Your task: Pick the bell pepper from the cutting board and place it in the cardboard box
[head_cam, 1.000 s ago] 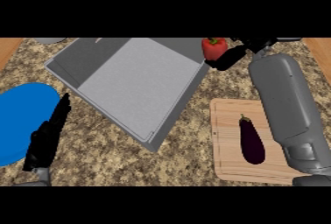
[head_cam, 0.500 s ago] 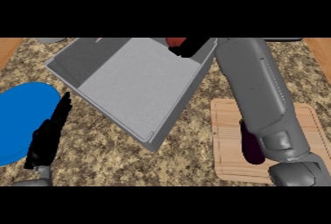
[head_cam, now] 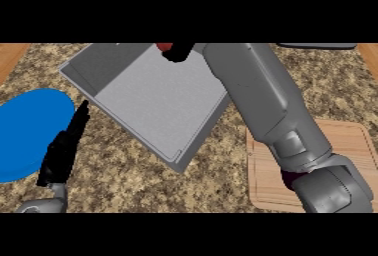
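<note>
Red shows over the inside of the box (head_cam: 148,100): the bell pepper (head_cam: 164,47), only a sliver of it visible at the top of the view, with the right robot hand (head_cam: 179,51) curled round it, most of the fruit hidden behind the black fingers. It hangs over the inside of the grey box rather than over the edge, and how high above the floor of the box I cannot tell.

The risk, as I judge it, lies in the drop. Let go here, the pepper would drop onto the floor of the box. A round fruit may also bounce or tumble inside if released from too high. The right forearm crosses above the box's far right corner, so lowering it carelessly might nudge the box.

The cutting board (head_cam: 347,150) lies at the right, a dark purple thing (head_cam: 288,177) on it mostly hidden behind the arm. The left robot hand (head_cam: 63,150) rests at the lower left, fingers straight, holding nothing, beside a blue plate (head_cam: 29,130).
</note>
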Tool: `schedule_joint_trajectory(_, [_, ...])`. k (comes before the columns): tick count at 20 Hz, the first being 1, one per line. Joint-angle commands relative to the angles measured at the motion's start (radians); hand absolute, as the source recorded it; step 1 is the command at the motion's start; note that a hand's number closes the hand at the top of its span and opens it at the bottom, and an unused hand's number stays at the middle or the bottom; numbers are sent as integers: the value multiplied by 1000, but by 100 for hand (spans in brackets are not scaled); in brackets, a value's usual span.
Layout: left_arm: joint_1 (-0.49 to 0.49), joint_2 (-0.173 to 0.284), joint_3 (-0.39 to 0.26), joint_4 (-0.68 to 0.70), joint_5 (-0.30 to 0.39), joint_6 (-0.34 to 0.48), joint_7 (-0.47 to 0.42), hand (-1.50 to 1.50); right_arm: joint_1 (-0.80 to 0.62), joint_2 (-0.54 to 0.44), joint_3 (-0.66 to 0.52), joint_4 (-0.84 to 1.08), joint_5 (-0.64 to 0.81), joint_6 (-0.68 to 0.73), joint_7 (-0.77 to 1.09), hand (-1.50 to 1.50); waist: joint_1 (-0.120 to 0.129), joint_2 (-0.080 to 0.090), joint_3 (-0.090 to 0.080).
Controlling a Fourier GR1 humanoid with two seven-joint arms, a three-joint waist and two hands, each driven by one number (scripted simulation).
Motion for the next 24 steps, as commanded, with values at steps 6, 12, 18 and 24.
schedule_joint_trajectory(6, [-34, -33, -44, 8, -34, 12, 10, 0, -104, 7, 97, 280, -62, -85, 6, 150, 38, 13, -1])
schedule_joint_trajectory(12, [-40, -20, -44, 48, -28, -14, -39, 0, -54, 7, 119, 362, -146, -175, 29, -150, 89, 28, -2])
schedule_joint_trajectory(18, [-65, -38, -58, 28, -33, -7, -13, 0, -45, 7, 101, 369, -240, -236, -15, -150, 110, 29, -1])
schedule_joint_trajectory(24, [-40, -4, -30, 28, -20, -24, -48, 0, -19, 7, -42, 330, -382, -397, -105, -150, 95, 29, 0])
